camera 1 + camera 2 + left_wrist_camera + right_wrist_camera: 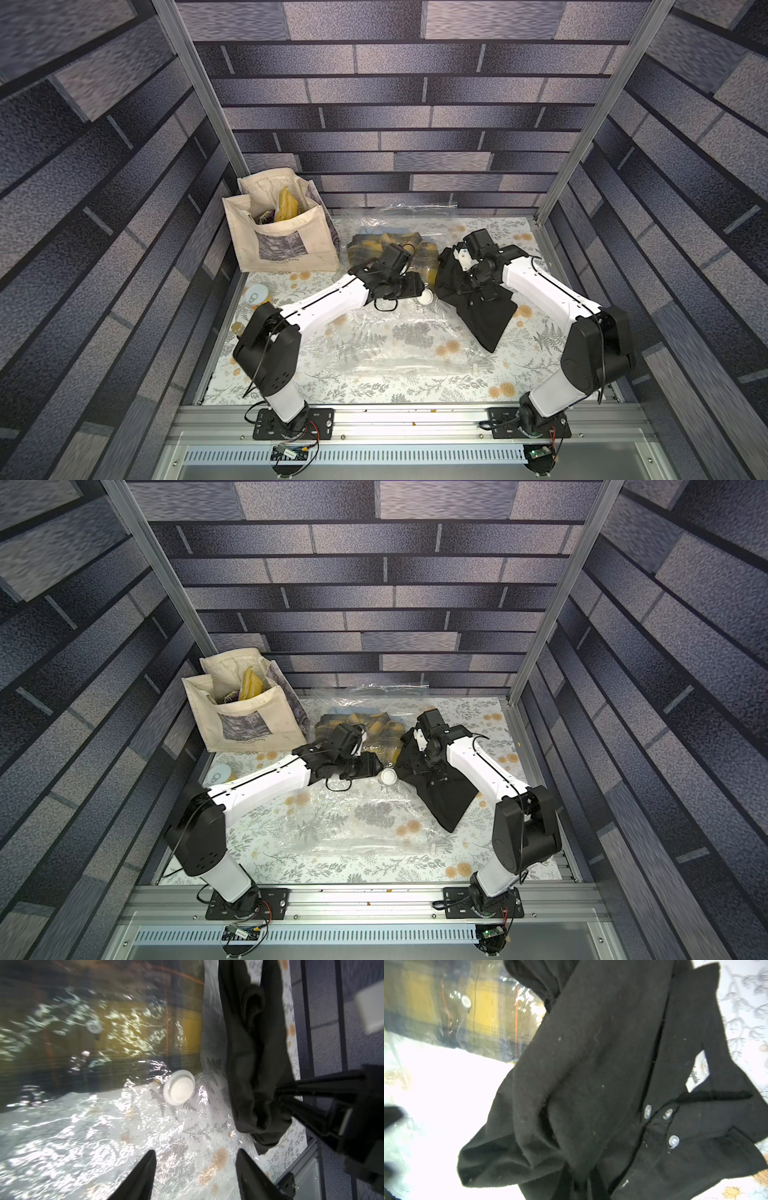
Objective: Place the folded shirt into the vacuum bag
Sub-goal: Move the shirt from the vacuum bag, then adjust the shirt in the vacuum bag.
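At the near edge, the table [519, 386] wears a floral cloth, and the vacuum bag [399, 345] lies flat along its middle, clear and crinkled, running from near the front toward the back wall. Partway up the bag sits its round white valve cap [424, 297]. The left end effector [196, 1153] hovers well above the plastic on the near-left side of the cap, its fingers apart with nothing between them. Just right of the cap lies the black shirt [490, 324], rumpled more than neatly folded, with its collar, buttons and label showing in the right wrist view. It rests on the right half of the table, its left edge lying over the plastic, and no plastic sheen covers it. The right end effector [277, 1093] is clamped together on a bunch of this black cloth. Farther back, a yellow and grey plaid shirt [386, 249] lies inside the bag under glossy film. A small round can [255, 296] sits at the table's left edge, and a cream canvas tote bag [282, 245] stands in the far left corner.
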You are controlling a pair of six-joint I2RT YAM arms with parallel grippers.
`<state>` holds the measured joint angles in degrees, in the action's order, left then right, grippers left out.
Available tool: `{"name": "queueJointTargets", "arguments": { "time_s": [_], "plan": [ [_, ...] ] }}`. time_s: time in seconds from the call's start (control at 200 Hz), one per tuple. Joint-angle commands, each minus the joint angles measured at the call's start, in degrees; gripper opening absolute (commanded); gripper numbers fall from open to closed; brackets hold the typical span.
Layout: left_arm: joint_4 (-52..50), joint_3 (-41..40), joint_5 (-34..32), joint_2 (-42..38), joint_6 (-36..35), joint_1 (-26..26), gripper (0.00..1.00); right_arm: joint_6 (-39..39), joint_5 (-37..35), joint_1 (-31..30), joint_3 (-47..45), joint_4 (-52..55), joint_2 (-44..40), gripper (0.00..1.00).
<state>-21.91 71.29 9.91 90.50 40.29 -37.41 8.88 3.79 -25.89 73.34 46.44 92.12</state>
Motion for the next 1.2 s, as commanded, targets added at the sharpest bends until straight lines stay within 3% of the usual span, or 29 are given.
{"name": "queueJointTargets", "arguments": {
  "time_s": [0.0, 0.09, 0.18, 0.351, 0.441, 0.686, 1.032, 1.197],
  "plan": [
    [-8.31, -4.49, -4.99, -4.93, -2.41, 4.29, 0.64, -1.85, -1.68, -6.64, -2.35, 0.14, 0.82, 0.00],
    [-9.67, -6.38, -5.86, -7.85, -3.65, 6.65, 0.64, -1.87, -3.47, -12.25, -5.01, -1.30, 3.55, 0.00],
    [-9.68, -6.54, -6.31, -8.93, -4.40, 6.96, 0.64, -1.18, -4.57, -14.86, -6.19, -2.83, 7.75, 0.09],
    [-9.50, -3.39, -5.64, -6.92, -6.75, 5.26, 0.65, -1.29, -2.93, -15.42, -5.06, -3.28, 8.03, 0.49],
    [-10.38, -0.77, -5.89, -5.20, -9.38, 4.03, 0.69, -0.05, 1.93, -14.79, -5.15, -3.46, 2.61, 0.59],
    [-12.82, 8.46, -6.75, 3.85, -16.70, -0.22, 0.73, 17.39, 10.17, -0.78, -15.33, -4.90, -14.25, 0.64],
    [-20.79, 25.82, -9.26, 21.22, -22.22, -7.53, 0.71, 28.02, -0.42, 16.75, -30.60, -3.09, -29.58, 0.65],
    [-22.88, 30.23, -10.24, 25.20, -23.25, -8.41, 0.68, 28.87, 1.32, 24.03, -35.42, -8.00, -29.98, 0.63]
  ]
}}
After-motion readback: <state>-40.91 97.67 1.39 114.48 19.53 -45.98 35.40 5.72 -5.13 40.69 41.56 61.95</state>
